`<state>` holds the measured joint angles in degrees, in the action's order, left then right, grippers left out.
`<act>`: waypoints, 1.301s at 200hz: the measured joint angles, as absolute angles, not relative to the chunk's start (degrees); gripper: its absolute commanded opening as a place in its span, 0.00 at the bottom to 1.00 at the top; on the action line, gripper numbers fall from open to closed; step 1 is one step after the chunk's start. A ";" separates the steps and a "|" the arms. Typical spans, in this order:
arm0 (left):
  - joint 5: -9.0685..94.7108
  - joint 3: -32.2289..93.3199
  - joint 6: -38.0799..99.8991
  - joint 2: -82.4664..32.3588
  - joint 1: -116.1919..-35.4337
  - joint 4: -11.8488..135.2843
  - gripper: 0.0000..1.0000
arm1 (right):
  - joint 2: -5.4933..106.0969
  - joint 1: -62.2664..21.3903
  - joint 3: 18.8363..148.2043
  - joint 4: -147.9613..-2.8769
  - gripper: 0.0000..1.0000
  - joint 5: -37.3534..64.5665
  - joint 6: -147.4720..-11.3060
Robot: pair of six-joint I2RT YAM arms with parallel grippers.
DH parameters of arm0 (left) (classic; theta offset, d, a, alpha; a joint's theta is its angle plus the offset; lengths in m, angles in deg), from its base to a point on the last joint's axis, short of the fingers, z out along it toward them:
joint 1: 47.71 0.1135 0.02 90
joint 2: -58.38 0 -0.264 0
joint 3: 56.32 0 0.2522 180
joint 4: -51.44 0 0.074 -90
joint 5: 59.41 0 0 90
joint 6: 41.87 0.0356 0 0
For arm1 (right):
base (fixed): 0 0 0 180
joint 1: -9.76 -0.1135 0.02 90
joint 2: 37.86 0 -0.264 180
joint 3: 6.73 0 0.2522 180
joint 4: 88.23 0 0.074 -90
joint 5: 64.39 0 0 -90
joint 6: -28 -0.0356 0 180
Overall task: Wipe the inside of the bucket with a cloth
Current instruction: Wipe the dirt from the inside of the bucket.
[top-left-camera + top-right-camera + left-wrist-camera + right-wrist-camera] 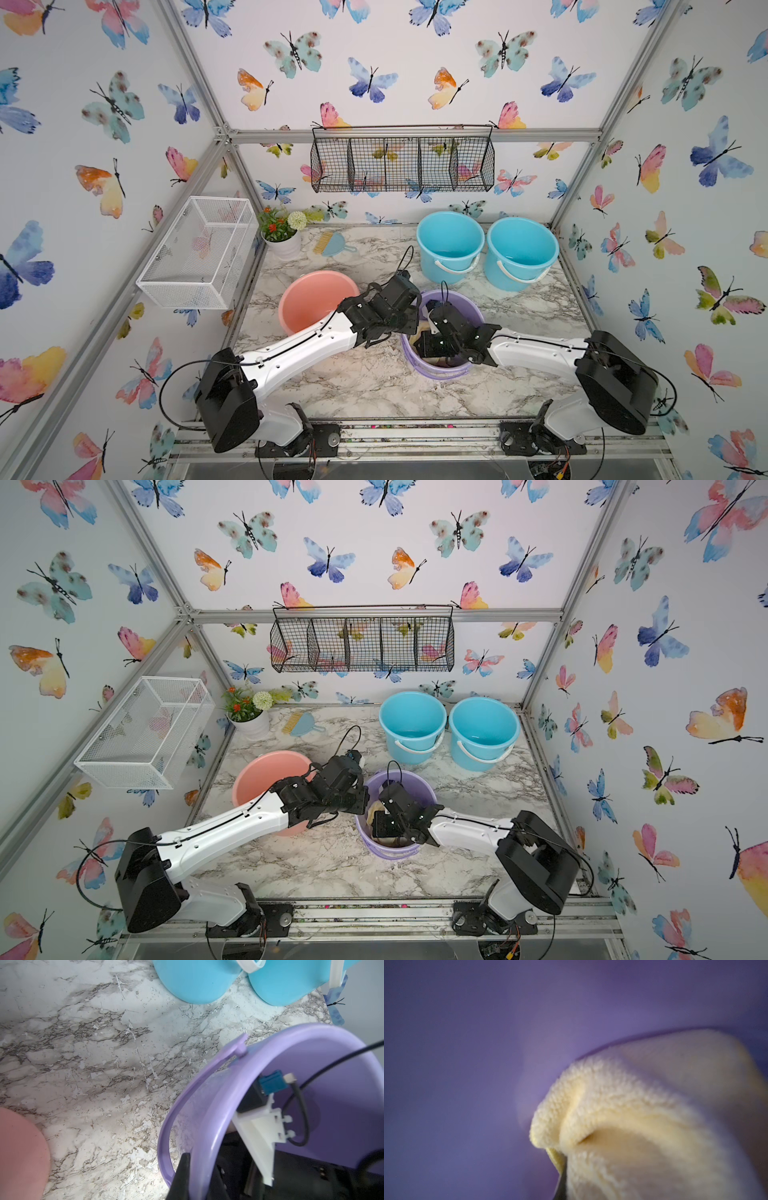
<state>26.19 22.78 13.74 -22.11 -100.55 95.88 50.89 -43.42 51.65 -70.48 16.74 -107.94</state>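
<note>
The cloth point(633, 1126), pale yellow and fleecy, is bunched against the inner wall of the purple bucket point(465, 305), pinched in the right end effector point(432, 347). The left end effector point(199, 1180) is clamped on the bucket's rim. The bucket stands mid-surface point(374, 382), with a pink basin point(311, 299) near its left side and blue buckets point(451, 245) by the back edge. The surface is bare toward the front edge.

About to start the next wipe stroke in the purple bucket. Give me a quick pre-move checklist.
1. Cloth held in right gripper: ok, jaws shut on it.
2. Cloth inside purple bucket: ok.
3. Cloth pressed on inner wall: cannot tell, wrist view blurred.
4. Left gripper steadying the rim: ok, shut on it.
5. Bucket upright on table: ok.
6. Left arm clear of right arm at the mouth: cannot tell, very close.
</note>
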 measured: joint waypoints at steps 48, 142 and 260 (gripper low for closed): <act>25.95 22.56 13.08 -22.09 -100.14 96.09 0.00 | 53.97 -43.51 54.01 -67.00 0.02 17.81 -106.38; 27.02 21.47 13.45 -21.65 -100.47 94.54 0.00 | 37.71 -43.51 59.41 -63.66 0.02 29.00 -97.77; 27.28 21.23 13.52 -21.59 -100.44 93.76 0.00 | 36.64 -43.56 53.14 -71.09 0.02 40.89 -64.55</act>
